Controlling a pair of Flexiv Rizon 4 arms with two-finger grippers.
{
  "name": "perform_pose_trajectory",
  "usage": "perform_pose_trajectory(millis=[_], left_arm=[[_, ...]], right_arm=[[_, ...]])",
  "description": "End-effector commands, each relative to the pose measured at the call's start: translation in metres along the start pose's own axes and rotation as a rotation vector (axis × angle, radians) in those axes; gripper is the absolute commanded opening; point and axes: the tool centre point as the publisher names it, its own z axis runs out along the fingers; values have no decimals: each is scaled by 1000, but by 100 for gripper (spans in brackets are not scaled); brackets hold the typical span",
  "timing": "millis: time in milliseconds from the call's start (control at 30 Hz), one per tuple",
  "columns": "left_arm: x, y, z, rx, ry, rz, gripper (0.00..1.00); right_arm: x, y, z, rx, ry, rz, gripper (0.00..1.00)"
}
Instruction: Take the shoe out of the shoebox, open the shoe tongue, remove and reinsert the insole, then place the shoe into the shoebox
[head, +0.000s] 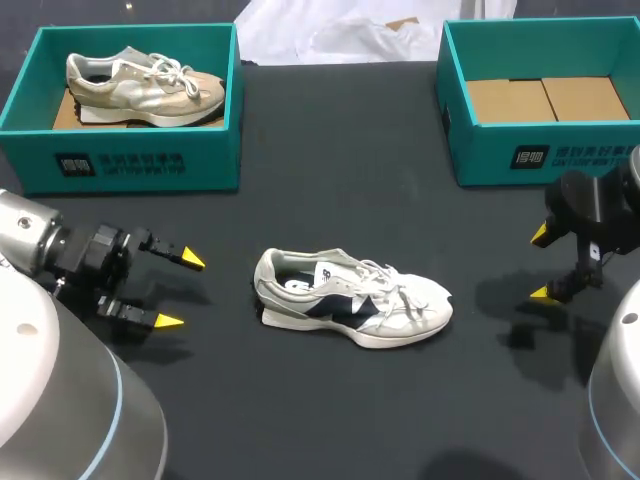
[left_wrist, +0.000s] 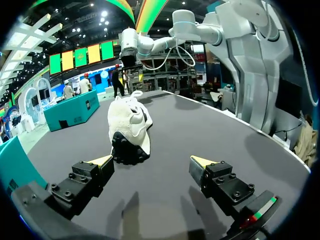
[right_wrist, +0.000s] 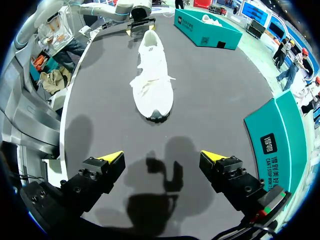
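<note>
A white and navy shoe (head: 350, 297) lies on its sole in the middle of the black table, heel toward my left arm, toe toward my right. My left gripper (head: 180, 290) hangs open a little way off the heel. In the left wrist view the heel (left_wrist: 129, 127) sits just ahead of that open gripper (left_wrist: 151, 161), nothing between its fingers. My right gripper (head: 540, 264) stands open beyond the toe, well apart from it. The right wrist view has the shoe (right_wrist: 152, 75) toe-first ahead of the open gripper (right_wrist: 162, 156).
A teal shoebox (head: 130, 160) at the back left holds a beige shoe (head: 145, 88). A second teal shoebox (head: 540, 155) at the back right has only cardboard on its floor; its wall (right_wrist: 280, 145) is close beside my right gripper. Crumpled white paper (head: 340, 35) lies behind the table.
</note>
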Motion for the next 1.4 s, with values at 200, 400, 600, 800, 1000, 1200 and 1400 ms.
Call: perform_pose_trajectory(millis=[200,400,600,800,1000,1200,1400], left_arm=[[-13,16,13,45,-62,-124,100],[-18,23,10,49,-57,-137,100],[-25,33,4,63,-40,-151,100],[-32,47,1,86,-35,-184,100],[-36,52,-2,107,-29,-200,100],[-37,52,-2,114,-30,-197,100],[-38,51,3,119,-24,-194,100]], right_arm=[[2,-1,0,0,-3,-1,100],[2,-1,0,0,-3,-1,100],[2,-1,0,0,-3,-1,100],[2,-1,0,0,-3,-1,100],[2,-1,0,0,-3,-1,100],[2,-1,0,0,-3,-1,100],[2,-1,0,0,-3,-1,100]])
